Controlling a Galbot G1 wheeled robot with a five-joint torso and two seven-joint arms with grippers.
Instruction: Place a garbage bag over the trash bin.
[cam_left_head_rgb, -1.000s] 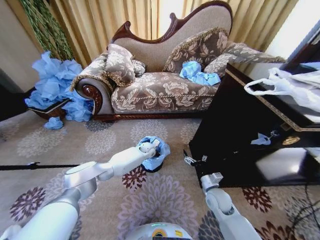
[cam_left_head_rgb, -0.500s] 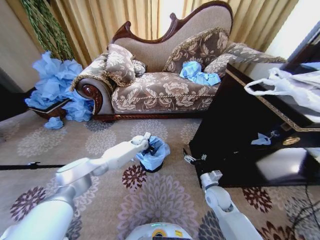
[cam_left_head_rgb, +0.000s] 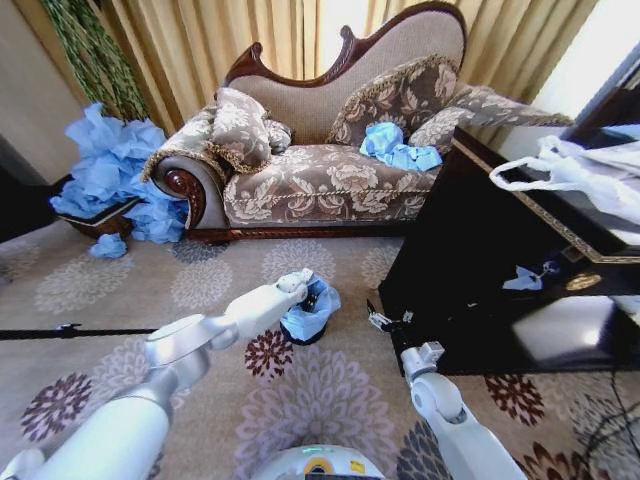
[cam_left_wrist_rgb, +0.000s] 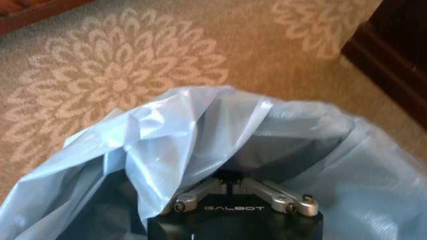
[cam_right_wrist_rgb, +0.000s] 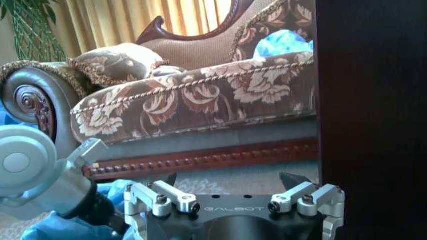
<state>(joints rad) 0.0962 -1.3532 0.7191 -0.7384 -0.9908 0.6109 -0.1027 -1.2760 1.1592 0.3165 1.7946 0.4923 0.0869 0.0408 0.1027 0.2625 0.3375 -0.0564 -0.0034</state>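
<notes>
half-hidden left end effector under garbage bag

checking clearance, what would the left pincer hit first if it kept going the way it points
The light blue garbage bag: the left pincer points into its folds at the trash bin mouth. Depth beyond the film is unclear.

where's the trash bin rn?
Head view: trash bin on the carpet at centre, garbage bag draped over it, left gripper at its rim, dark cabinet to its right.

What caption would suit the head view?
Left end effector reaching into the blue garbage bag lining the black trash bin.
</notes>
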